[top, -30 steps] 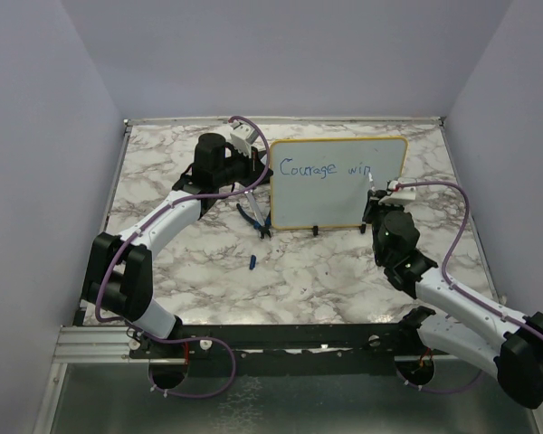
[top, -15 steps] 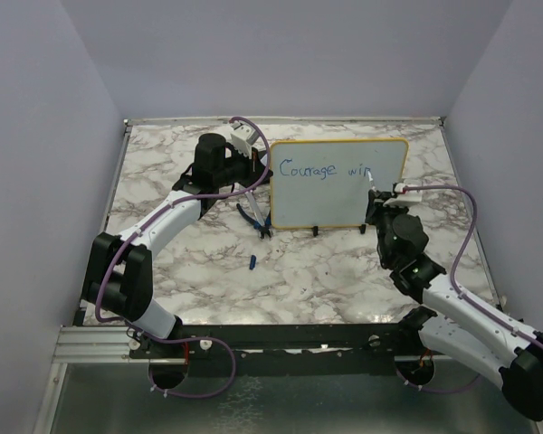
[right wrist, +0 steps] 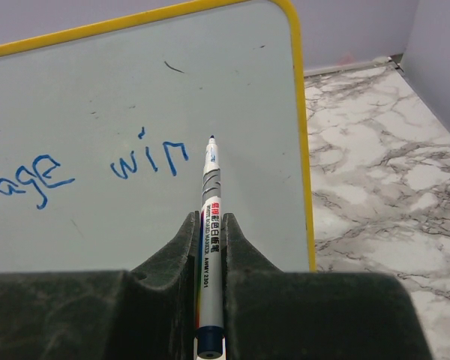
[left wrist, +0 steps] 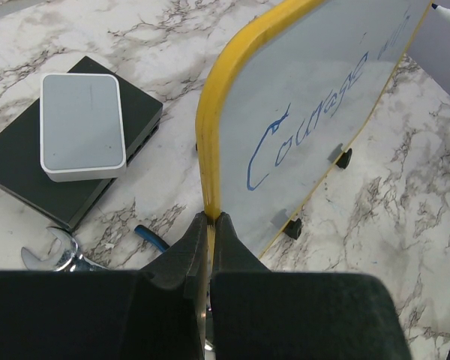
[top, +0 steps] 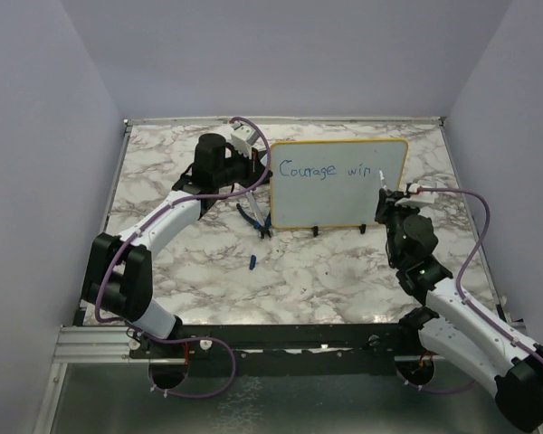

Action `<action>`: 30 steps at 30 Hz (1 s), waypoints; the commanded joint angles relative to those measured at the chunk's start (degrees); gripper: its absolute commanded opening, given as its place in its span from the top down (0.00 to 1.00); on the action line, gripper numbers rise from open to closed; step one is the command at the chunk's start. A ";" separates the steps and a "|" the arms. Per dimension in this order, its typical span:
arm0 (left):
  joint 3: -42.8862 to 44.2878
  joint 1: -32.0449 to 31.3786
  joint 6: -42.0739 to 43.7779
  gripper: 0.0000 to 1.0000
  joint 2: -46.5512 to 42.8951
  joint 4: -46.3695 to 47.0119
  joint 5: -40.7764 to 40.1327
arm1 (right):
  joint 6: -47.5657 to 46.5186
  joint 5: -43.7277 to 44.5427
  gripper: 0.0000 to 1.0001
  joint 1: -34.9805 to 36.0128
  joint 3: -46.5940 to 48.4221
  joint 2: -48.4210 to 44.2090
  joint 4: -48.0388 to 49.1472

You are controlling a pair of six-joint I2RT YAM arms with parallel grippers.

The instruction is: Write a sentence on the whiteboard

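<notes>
Top external view: over the last second, shifted rightward from below "win", right gripper (top: 384, 201) carrying the marker (top: 380, 177) toward the board's right side. Clamped tight on the marker barrel, as seen from the right wrist. Tip now poised just right of the final "n"; hard to say whether touching the surface or just off it. Standing upright on its feet about midway back on the desk, right of centre: the whiteboard (top: 330, 194), reading "Courage win". Pinched shut on the yellow frame's left edge, steadying it: left gripper (left wrist: 210, 223). Probably a reposition for the next letter, sentence unfinished. Little room before the frame; calls for narrow strokes.
</notes>
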 commanded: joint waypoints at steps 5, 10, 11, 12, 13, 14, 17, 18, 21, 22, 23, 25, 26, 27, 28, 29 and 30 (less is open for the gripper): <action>-0.27 -0.17 1.28 1.00 -1.76 -1.41 -0.39 | 1.17 -7.56 0.99 -3.52 -2.08 0.40 3.41; -0.25 -0.13 1.30 1.00 -1.59 -1.45 -0.29 | 1.07 -8.46 0.99 -4.24 -2.32 0.23 4.15; -0.25 -0.13 1.34 1.00 -1.63 -1.46 -0.29 | 1.18 -8.52 0.99 -4.36 -2.37 0.17 4.29; -0.21 -0.13 1.34 1.00 -1.63 -1.45 -0.31 | 1.11 -8.46 0.99 -4.35 -2.41 0.12 4.36; -0.17 -0.15 1.40 1.00 -1.51 -1.46 -0.27 | 1.10 -8.21 0.99 -4.38 -2.41 0.22 4.44; -0.22 -0.18 1.31 1.00 -1.50 -1.45 -0.34 | 1.06 -8.02 0.99 -4.40 -2.41 0.37 4.46; -0.25 -0.17 1.28 1.00 -1.48 -1.50 -0.34 | 1.10 -7.18 0.99 -4.47 -2.41 0.71 4.67; -0.25 -0.15 1.32 1.00 -1.42 -1.46 -0.25 | 1.00 -7.00 0.99 -4.61 -2.29 0.85 4.64; -0.25 -0.13 1.32 1.00 -1.45 -1.46 -0.21 | 0.96 -6.64 0.99 -4.68 -1.81 1.82 4.77; -0.25 -0.11 1.30 1.00 -1.41 -1.45 -0.21 | 0.88 -6.55 0.99 -4.74 -1.80 2.10 5.01; -0.26 -0.13 1.26 1.00 -1.43 -1.47 -0.23 | 0.85 -6.55 0.99 -4.90 -1.65 2.36 5.21; -0.34 -0.13 1.31 1.00 -1.41 -1.45 -0.21 | 0.70 -6.54 0.99 -5.08 -1.47 2.76 5.59; -0.34 -0.17 1.31 1.00 -1.39 -1.47 -0.21 | 0.66 -6.54 0.99 -5.13 -1.45 2.85 5.71; -0.34 -0.13 1.27 1.00 -1.40 -1.50 -0.21 | 0.52 -6.54 0.99 -5.17 -1.37 3.00 5.82; -0.34 -0.19 1.28 1.00 -1.44 -1.49 -0.18 | 0.49 -6.54 0.99 -5.24 -1.29 3.08 5.78; -0.34 -0.14 1.26 1.00 -1.44 -1.46 -0.18 | 0.42 -6.65 0.99 -5.26 -1.27 3.10 5.82; -0.34 -0.14 1.29 1.00 -1.41 -1.47 -0.16 | 0.37 -6.96 0.99 -5.29 -1.29 3.14 5.85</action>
